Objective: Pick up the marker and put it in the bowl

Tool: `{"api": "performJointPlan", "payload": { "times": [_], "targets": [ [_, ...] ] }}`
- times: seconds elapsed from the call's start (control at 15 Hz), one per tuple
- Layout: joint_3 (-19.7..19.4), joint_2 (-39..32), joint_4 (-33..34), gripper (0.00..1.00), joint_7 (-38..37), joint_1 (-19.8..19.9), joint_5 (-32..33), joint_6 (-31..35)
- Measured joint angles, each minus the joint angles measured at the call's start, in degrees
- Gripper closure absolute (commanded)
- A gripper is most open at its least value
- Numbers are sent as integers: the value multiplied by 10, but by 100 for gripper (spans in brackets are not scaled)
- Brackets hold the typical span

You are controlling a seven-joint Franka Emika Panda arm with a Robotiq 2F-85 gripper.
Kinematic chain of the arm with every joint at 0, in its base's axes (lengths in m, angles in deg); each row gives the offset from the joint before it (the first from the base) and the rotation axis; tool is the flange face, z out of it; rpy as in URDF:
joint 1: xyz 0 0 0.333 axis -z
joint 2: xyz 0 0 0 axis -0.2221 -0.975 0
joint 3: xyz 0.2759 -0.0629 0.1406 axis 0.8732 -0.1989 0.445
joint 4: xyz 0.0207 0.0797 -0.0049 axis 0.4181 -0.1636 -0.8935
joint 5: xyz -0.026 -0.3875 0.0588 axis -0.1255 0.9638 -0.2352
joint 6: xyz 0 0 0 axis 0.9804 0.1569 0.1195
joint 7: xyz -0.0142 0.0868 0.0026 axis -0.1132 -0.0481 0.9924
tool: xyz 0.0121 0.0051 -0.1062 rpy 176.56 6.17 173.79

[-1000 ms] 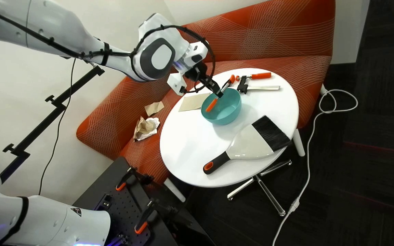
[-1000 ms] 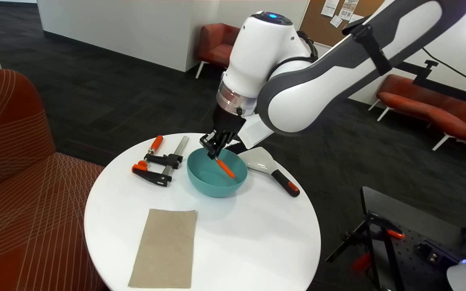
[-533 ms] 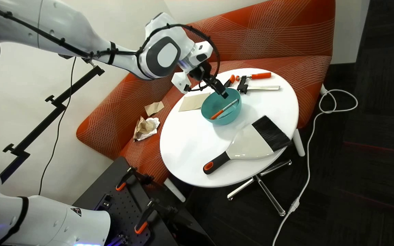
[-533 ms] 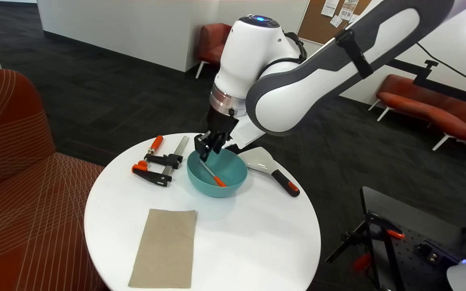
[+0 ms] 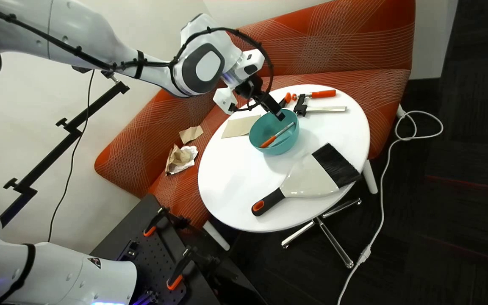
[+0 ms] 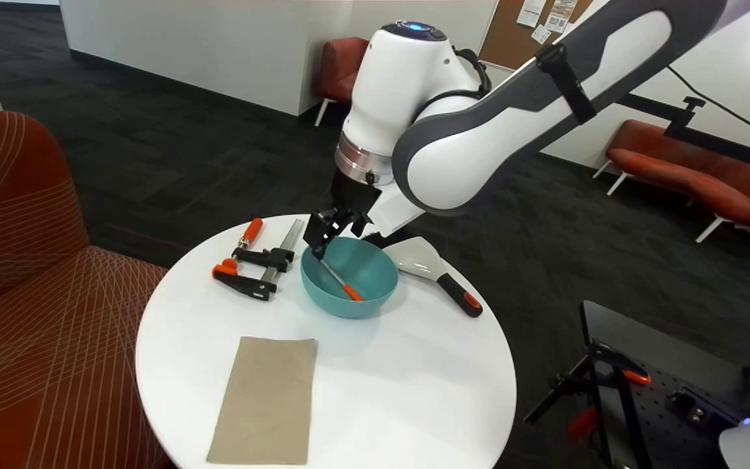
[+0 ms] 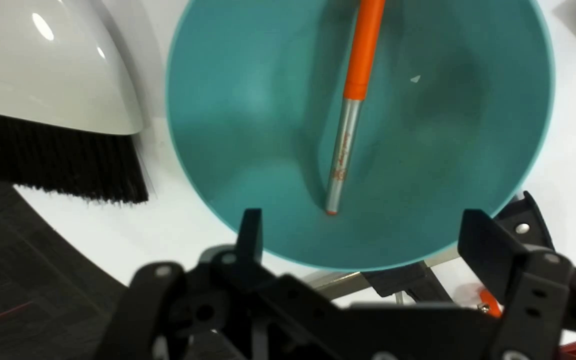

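Note:
The marker (image 7: 352, 107), orange on one half and silver on the other, lies inside the teal bowl (image 7: 243, 100), leaning slantwise across its inner wall. In both exterior views the marker (image 5: 269, 141) rests within the bowl (image 6: 349, 307), touching nothing of the gripper as far as the wrist view shows. Above the bowl's rim on the clamp side hangs my gripper (image 7: 363, 214), its fingers wide apart with nothing between them. Seen from outside, the gripper (image 6: 337, 238) stands just over that rim, and its near finger partly covers the marker's silver end.
Beside the bowl lies a bar clamp (image 5: 301, 105) with orange handles, close under the gripper. A dustpan brush (image 5: 311, 178) with black bristles sits on the opposite part of the white table (image 6: 407, 391). A brown paper sheet (image 6: 267, 397) lies flat there too.
One second ago the gripper was shut on the marker over the bowl. The jaws have since opened, the marker has dropped into the bowl, and the arm has shifted slightly toward the clamp.

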Motion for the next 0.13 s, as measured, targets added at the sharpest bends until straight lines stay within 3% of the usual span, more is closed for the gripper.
{"api": "performJointPlan", "payload": {
  "times": [0.13],
  "targets": [
    [0, 0, 0, 0, 0, 0, 0, 0]
  ]
}}
